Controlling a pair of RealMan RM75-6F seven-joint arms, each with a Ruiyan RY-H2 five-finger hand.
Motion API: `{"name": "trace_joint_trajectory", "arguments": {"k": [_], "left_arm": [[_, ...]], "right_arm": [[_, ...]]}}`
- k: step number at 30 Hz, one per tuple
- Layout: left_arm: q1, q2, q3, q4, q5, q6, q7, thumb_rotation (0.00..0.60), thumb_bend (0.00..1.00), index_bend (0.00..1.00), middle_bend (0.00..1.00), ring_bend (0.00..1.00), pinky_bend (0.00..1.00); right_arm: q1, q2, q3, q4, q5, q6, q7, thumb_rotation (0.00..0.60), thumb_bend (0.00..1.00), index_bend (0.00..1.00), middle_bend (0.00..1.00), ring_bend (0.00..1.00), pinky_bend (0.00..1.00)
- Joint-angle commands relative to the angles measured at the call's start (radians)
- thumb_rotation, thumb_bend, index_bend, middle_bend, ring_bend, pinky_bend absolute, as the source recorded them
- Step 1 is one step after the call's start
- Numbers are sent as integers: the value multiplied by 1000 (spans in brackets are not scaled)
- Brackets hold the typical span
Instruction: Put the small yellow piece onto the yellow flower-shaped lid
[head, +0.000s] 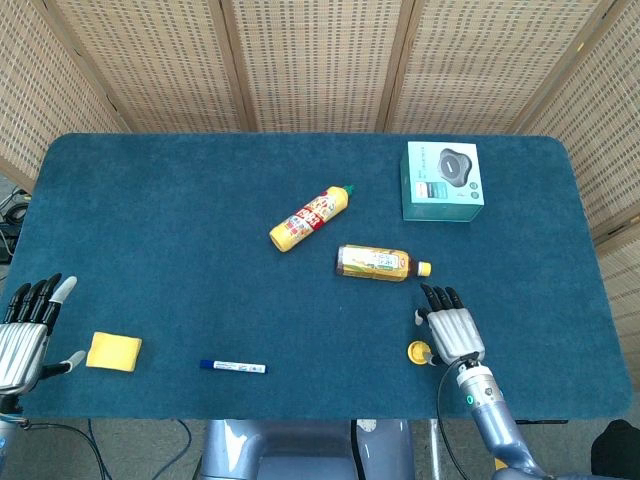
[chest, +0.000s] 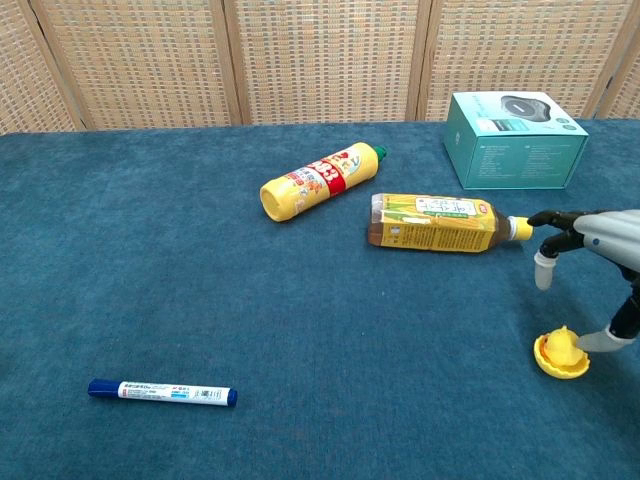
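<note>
Chest view is showing the small yellow piece (chest: 561, 343) sitting on the yellow flower-shaped lid (chest: 561, 362) near the desk (chest: 300, 300) front edge, right side. The right robot hand (chest: 600, 262), fingers apart and holding nothing, is hovering beside it; lifting straight up should avoid toppling it. The frame is cropping its palm. The left robot hand (head: 25, 335) is resting open at the front left corner
</note>
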Motion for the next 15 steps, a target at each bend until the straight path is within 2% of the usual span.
{"name": "trace_joint_trajectory", "arguments": {"k": [1,10,15], "left_arm": [[0,0,0,0,0,0,0,600,151,0,0,0,0],[3,0,-4,0,-6,6,1,600,148,0,0,0,0],[3,-2,-5,2,-7,6,7,600,149,0,0,0,0]], "right_arm": [[3,28,24,-12,-3,12,14,600,114,352,0,0,8],[-24,121,43,-47,-24,52,64,600,111,279,0,0,0],[-68,165,23,-25,-85,79,150,600,98,203,0,0,0]]}}
